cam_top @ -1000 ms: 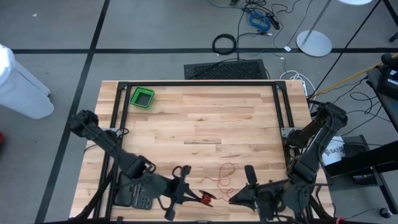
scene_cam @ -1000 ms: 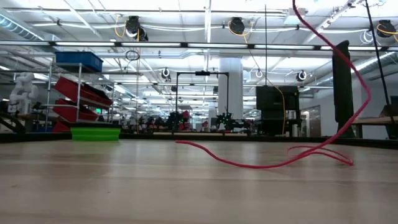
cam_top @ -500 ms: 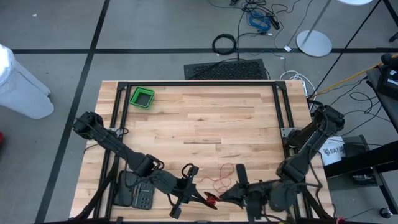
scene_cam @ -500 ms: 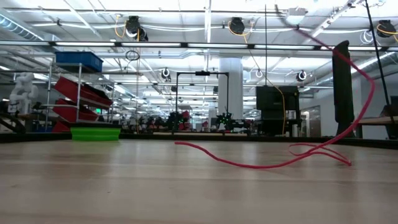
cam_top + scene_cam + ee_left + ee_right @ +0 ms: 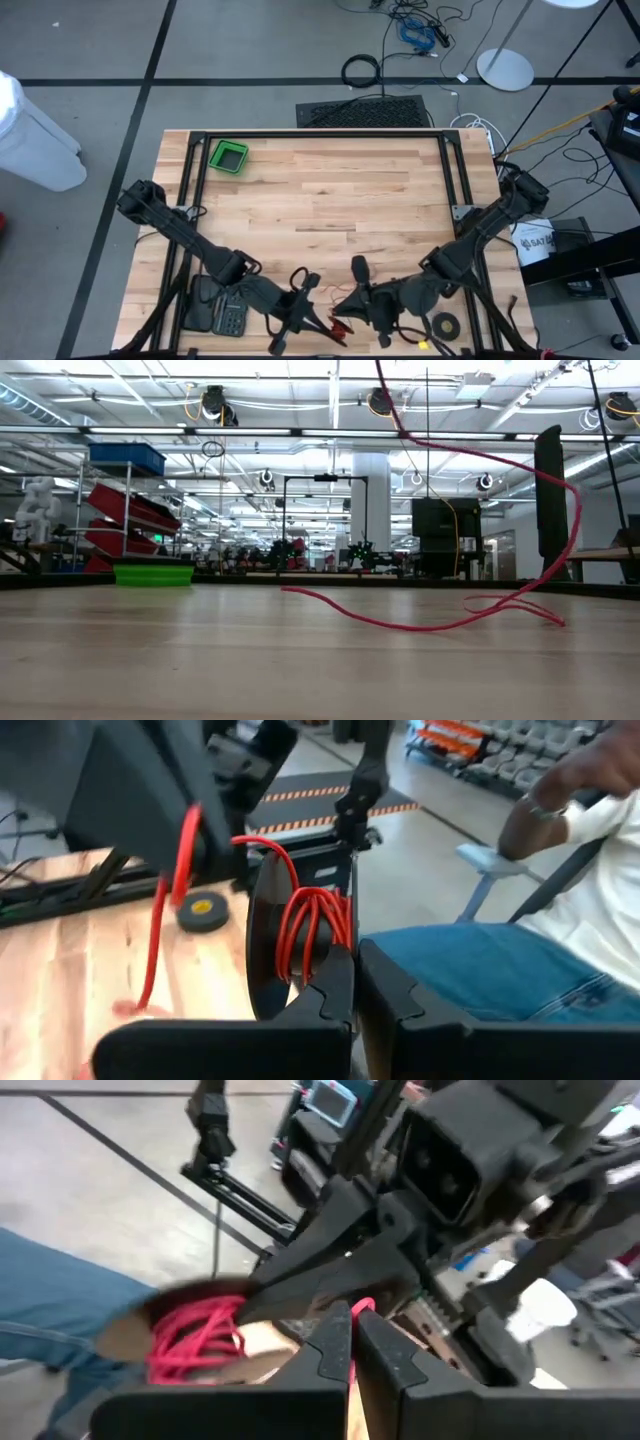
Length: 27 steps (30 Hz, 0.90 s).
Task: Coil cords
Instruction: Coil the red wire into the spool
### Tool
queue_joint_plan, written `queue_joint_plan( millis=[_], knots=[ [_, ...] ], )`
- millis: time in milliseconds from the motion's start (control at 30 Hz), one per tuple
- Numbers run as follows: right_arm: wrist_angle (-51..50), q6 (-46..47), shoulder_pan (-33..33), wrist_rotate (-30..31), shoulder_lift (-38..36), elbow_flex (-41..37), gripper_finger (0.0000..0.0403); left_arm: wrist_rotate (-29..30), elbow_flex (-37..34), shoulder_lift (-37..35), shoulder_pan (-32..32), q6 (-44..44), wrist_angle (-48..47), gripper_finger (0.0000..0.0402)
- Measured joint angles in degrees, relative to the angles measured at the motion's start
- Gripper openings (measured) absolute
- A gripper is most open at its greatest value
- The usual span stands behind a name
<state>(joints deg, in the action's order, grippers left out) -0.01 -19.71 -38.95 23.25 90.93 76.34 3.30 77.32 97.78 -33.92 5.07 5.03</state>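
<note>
- My left gripper (image 5: pixel 312 322) sits at the near edge of the surface (image 5: pixel 330 190), clenched on a dark spool (image 5: pixel 312 925), with several loops of the red cord wound around it.
- My right gripper (image 5: pixel 345 305) is just beside it, clenched on the same cord.
- The cord's loose tail trails across the surface.
- The green bin (image 5: pixel 229 157) sits well apart at the far left corner.

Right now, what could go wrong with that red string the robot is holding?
The red cord is looped on a spool held by the left gripper at the table's near edge; loops might slip off. The right gripper pinches the cord right beside it, so the two could bump. A long loose tail lies on the table and may tangle or snag when pulled. A person sits close by.
</note>
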Motion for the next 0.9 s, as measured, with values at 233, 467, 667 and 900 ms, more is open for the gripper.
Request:
queue_joint_plan(
  millis=[233, 467, 667, 900],
  knots=[
    [-0.22, 2.17, 2.9, -7.36, 0.0, 0.0, 0.0, -0.19, -0.02, 0.0, -1.11, -2.71, 1.13, 0.0004],
    [-1.74, 4.75, 4.71, -12.53, 0.08, 0.0, 0.0, -2.6, -0.02, 0.0, -2.38, -7.61, 5.59, 0.0004],
    [-0.45, 5.58, 5.56, -18.75, 2.51, 0.0, 0.0, -2.61, -0.02, -0.02, -4.06, -16.76, 7.48, 0.0004],
    [1.56, 5.74, 6.22, -19.34, 4.78, -0.02, 0.0, -1.96, -0.03, -0.02, -5.61, -22.11, 8.71, 0.0004]
  ],
)
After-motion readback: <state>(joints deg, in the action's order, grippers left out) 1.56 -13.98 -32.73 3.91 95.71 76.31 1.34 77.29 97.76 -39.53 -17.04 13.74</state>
